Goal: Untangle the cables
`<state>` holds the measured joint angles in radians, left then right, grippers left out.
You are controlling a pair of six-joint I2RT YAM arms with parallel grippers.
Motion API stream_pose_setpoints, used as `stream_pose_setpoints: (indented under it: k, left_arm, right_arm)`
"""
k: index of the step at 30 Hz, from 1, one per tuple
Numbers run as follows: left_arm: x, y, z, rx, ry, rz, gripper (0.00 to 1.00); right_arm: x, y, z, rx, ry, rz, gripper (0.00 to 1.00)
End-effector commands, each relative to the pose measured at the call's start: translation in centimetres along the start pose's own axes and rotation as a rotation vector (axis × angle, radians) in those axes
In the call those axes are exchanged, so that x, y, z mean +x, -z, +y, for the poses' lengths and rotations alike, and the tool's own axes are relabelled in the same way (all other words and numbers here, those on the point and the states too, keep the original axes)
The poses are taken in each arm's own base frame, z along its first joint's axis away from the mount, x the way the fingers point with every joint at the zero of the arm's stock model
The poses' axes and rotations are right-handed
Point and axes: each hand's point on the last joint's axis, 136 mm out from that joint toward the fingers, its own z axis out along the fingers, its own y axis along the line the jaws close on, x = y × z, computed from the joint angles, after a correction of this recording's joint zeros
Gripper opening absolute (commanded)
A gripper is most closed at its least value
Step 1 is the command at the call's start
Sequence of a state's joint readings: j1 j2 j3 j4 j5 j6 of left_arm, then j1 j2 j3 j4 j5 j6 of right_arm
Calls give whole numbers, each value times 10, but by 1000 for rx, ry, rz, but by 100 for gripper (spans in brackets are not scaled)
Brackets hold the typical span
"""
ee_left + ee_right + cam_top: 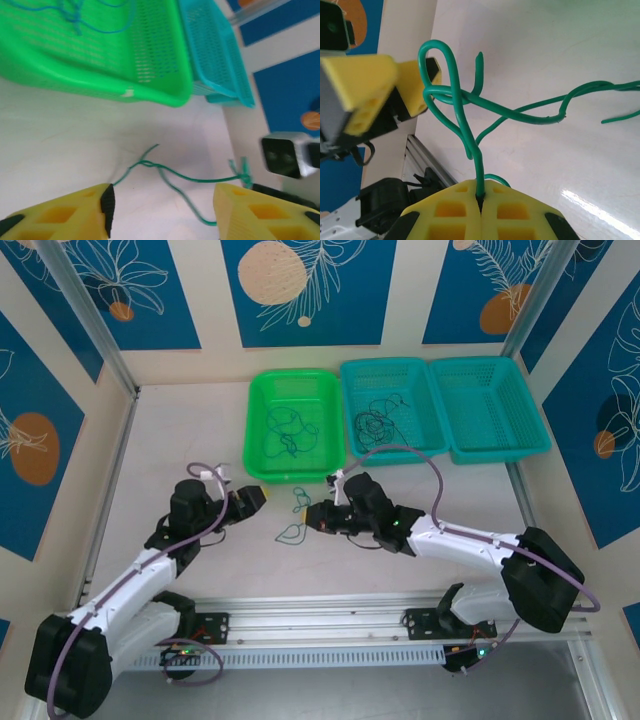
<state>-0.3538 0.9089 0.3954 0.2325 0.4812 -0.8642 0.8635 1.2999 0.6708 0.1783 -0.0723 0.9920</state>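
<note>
A thin green cable point(292, 531) lies twisted on the white table between the two grippers. My right gripper point(480, 196) is shut on one strand of the green cable point(465, 125), which loops and knots just beyond its yellow fingertips. My left gripper point(162, 212) stands open, its yellow fingers point(70, 215) spread wide on either side of the green cable point(200, 179), which lies beyond the fingertips. In the top view the left gripper point(255, 498) and the right gripper point(313, 517) face each other closely. Blue cables point(290, 435) lie in the green basket point(255, 410). Dark cables point(375, 426) lie in the teal basket point(350, 390).
A second teal basket point(535, 420) stands at the back right. The green basket point(150, 97) and a teal basket point(215, 65) sit just beyond the left gripper. Wall panels enclose the table; a metal rail point(330, 615) runs along the near edge.
</note>
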Motion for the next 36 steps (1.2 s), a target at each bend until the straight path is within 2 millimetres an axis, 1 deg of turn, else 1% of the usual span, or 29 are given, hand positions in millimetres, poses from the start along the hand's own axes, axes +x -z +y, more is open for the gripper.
stream_pose_setpoints:
  k: [1,3,4,5,7,8,10,13,15,17,20,23,26,28,30,31,32,33,35,36]
  left_arm:
    - [4,3,-58,219,-143,62,64]
    - [15,5,-61,207,-285,102,70]
    - [21,7,-57,182,-377,115,74]
    - [25,8,-51,156,-450,114,76]
    - [33,8,-38,115,-639,102,77]
    - [38,7,-39,131,-720,100,77]
    - [44,4,-50,176,-857,77,78]
    - [57,-3,-71,239,-1049,59,85]
    - [63,-9,-79,271,-1135,62,87]
    - [66,-18,-77,280,-1168,63,88]
    - [69,-30,-65,256,-1180,88,89]
    - [73,-36,-57,249,-1162,97,89]
    - [66,-41,-50,195,-1131,75,91]
    - [54,-50,-40,100,-1100,52,92]
    - [51,-61,-36,76,-1096,69,93]
    - [53,-68,-36,83,-1089,84,90]
    - [54,-74,-36,89,-1083,97,85]
    - [55,-82,-34,84,-1070,115,76]
    - [56,-95,-29,69,-1042,127,52]
    - [56,-99,-30,69,-1029,122,39]
  right_arm:
    - [2,6,8,-13,55,34,0]
    - [-4,11,12,-17,66,28,0]
    - [-8,15,16,-26,74,21,0]
    - [-10,18,18,-34,84,22,0]
    - [-12,27,26,-41,119,33,0]
    - [-12,30,29,-38,133,38,0]
    - [-12,37,35,-37,157,52,0]
    - [-11,45,42,-51,168,58,0]
    - [-10,48,46,-61,168,56,0]
    - [-9,50,48,-68,168,54,0]
    - [-9,57,51,-69,170,43,0]
    - [-15,71,47,-26,172,-11,0]
    - [-25,95,40,35,191,-109,0]
    - [-33,115,33,82,197,-188,0]
    - [-39,132,23,123,188,-254,0]
    - [-41,142,18,139,175,-288,0]
    - [-43,150,14,155,162,-312,0]
    - [-45,159,8,173,142,-344,0]
    - [-46,173,0,201,113,-389,0]
    - [-45,180,-4,208,102,-409,0]
